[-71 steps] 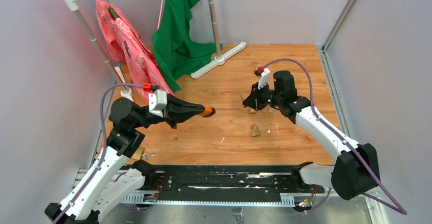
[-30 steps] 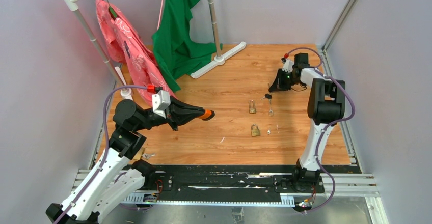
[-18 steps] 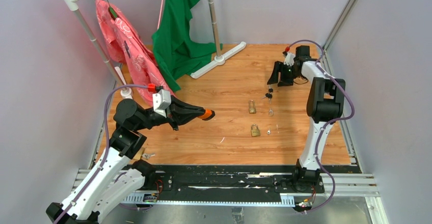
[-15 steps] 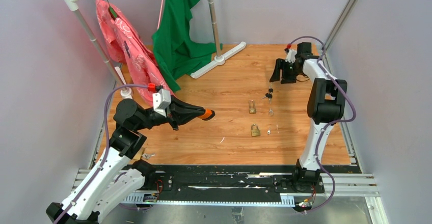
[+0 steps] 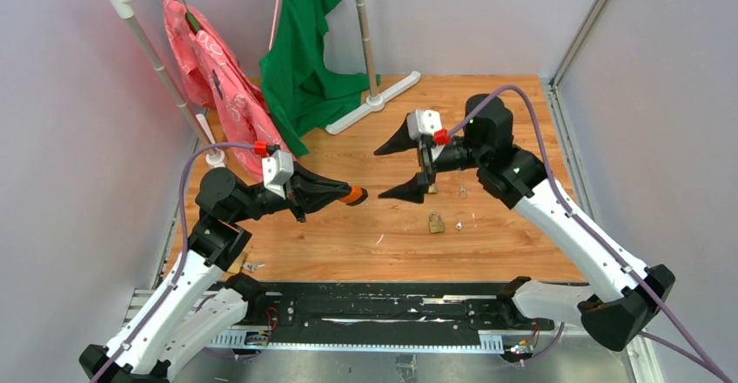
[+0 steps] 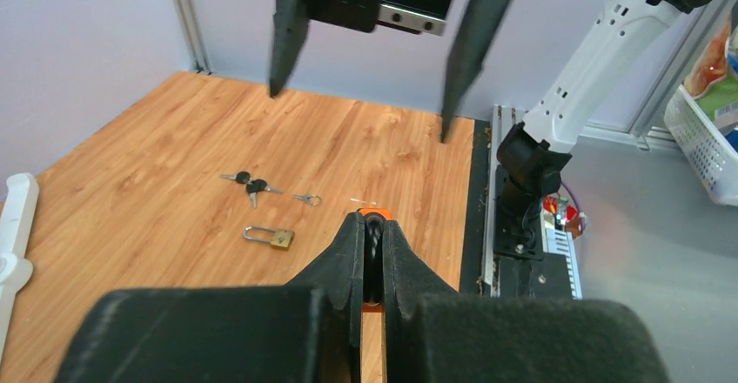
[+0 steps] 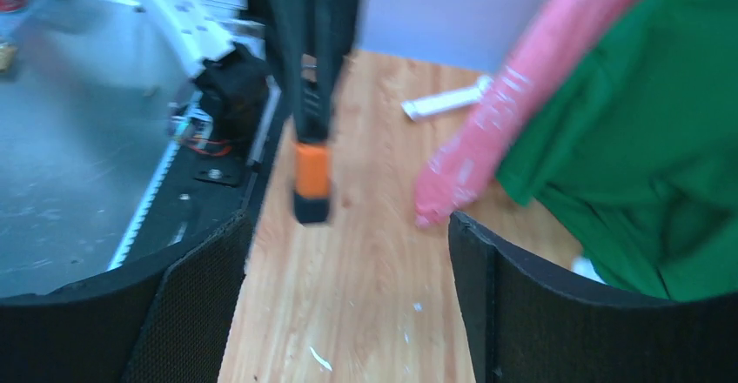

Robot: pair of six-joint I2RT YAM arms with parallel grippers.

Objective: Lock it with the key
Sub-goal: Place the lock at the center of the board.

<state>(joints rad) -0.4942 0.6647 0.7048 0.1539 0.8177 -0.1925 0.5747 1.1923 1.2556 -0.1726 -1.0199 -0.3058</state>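
Right gripper (image 5: 393, 170) has swung in from the far corner, jaws now wide and empty.
Keys (image 6: 251, 183) and padlock (image 6: 270, 238) lie on the desk just beside it; left gripper (image 5: 358, 193) closed, holding an orange-and-black object.

Brass padlock (image 5: 435, 223) — green shirt (image 5: 305, 52) — pink patterned garment (image 5: 218, 78) — wood-grain table (image 5: 348, 226).

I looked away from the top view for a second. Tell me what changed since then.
The right hand swung from the far right corner back to mid-table, pointing left, and opened wide, empty. The keys it held now lie on the table. The left hand stayed shut and still; both padlocks unmoved.
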